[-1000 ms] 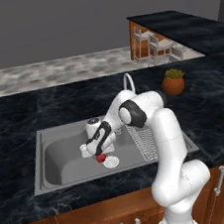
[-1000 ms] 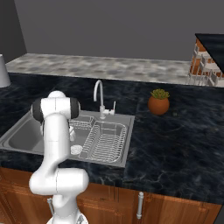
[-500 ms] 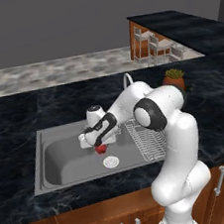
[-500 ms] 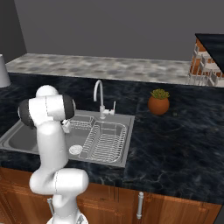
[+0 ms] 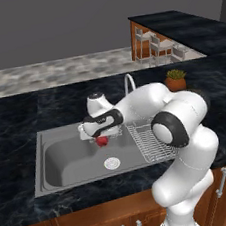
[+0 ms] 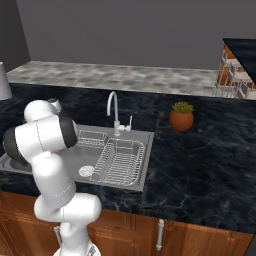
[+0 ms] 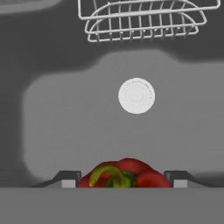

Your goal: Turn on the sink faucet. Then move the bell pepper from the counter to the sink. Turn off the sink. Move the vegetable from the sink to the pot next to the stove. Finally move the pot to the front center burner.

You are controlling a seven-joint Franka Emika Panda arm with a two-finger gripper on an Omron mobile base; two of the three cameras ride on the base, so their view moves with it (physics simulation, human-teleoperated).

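The red bell pepper [image 5: 102, 141] with its green stem hangs just above the grey sink basin [image 5: 66, 164], near the basin's back wall. My gripper [image 5: 100, 136] is shut on it, reaching in from the right. In the hand view the bell pepper [image 7: 131, 171] sits between the two dark fingertips [image 7: 65, 179] of the gripper [image 7: 121, 180], with the sink floor and white drain [image 7: 136, 95] below. The curved faucet [image 5: 129, 83] stands behind the sink, and it is the faucet [image 6: 112, 107] at the basin's back edge in the right base view. The pot and the stove are out of view.
A wire dish rack [image 5: 150, 141] fills the sink's right compartment, the same rack [image 6: 120, 161] in the right base view. A potted plant [image 5: 175, 80] stands on the dark counter to the right. A pale grey container [image 6: 4, 81] is at the far left edge.
The hand has risen from the sink floor with the bell pepper in it, toward the basin's back. The elbow swung out to the right and nearer the cameras.
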